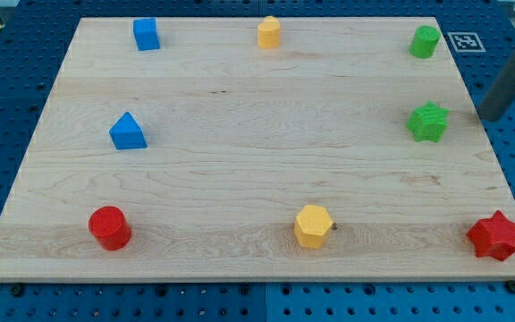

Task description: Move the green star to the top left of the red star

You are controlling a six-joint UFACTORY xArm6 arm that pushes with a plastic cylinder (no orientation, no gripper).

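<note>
The green star (428,122) lies near the board's right edge, in the upper half. The red star (495,236) lies at the board's bottom right corner, below and to the right of the green star. My tip (487,117) is at the lower end of the dark rod, just off the board's right edge. It stands to the right of the green star, level with it and a short gap away, not touching it.
A green cylinder (425,41) is at the top right. A yellow block (269,32) is at the top middle, a blue cube (146,34) at the top left, a blue triangular block (128,131) at the left, a red cylinder (110,227) at the bottom left, a yellow hexagon (313,224) at the bottom middle.
</note>
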